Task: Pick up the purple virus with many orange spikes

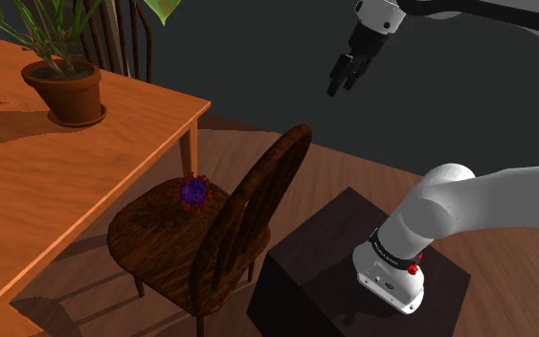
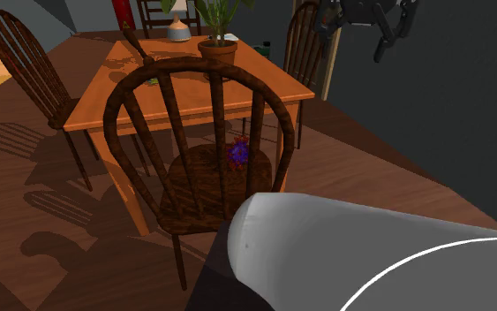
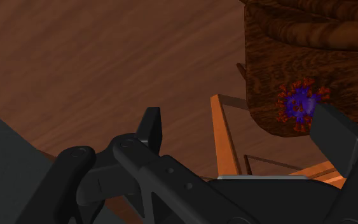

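1. My tool [image 1: 344, 77] hangs high in the air, well apart from everything, with its two black fingers [image 3: 151, 127] spread and nothing between them.
2. The purple virus [image 1: 193, 191] with orange spikes lies on the dark wooden chair seat [image 1: 152, 235], close to the rim that faces the table leg [image 1: 187, 148].
3. I judge the backrest [image 1: 258, 196] to be the main hazard. Its curved hoop and spindles stand between my stand and the virus, so a low, straight reach could strike them.
4. The tabletop [image 1: 47, 182] edge overhangs just beside the seat, so coming down on that side could clip it.
5. The virus is small, round and prickly. If I close off-centre I may pinch only spikes and it could pop free. A nudge could roll it over the rim onto the floor [image 3: 75, 57].
6. There is one container I can name, a terracotta flower pot [image 1: 64, 91] standing on the tabletop with a green leafy plant [image 1: 52, 29] in it, well apart from the virus.
7. At the shoulder view's left edge something blue peeks in, but I cannot tell what it is.
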Controlling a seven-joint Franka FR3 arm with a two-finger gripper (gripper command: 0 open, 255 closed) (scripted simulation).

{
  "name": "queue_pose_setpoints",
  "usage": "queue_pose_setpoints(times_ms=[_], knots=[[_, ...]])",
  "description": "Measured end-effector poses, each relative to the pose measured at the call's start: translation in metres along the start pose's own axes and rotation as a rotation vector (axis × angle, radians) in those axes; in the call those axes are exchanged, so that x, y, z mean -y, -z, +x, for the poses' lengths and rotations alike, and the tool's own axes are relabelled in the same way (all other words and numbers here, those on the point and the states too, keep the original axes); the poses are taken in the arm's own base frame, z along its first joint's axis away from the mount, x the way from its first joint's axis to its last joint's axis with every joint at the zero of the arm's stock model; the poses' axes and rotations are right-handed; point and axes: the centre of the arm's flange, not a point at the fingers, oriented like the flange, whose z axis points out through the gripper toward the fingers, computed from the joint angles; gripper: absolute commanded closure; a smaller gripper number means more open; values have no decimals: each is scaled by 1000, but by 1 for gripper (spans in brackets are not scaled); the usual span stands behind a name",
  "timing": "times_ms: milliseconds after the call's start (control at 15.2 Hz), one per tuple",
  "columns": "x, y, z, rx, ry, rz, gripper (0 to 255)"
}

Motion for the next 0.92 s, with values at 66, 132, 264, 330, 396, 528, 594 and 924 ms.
queue_pose_setpoints(times_ms=[66, 132, 264, 330, 396, 528, 594, 924], knots=[[0, 0, 0, 0, 0, 0, 0], [4, -4, 2, 0, -2, -2, 0], [21, -18, 13, 2, -6, -11, 0], [28, -25, 18, 3, -10, -15, 0], [35, -35, 22, 4, -14, -20, 0], [51, -57, 33, 5, -21, -30, 0], [59, -65, 40, 5, -25, -35, 0], [96, -108, 68, 8, -44, -60, 0]])
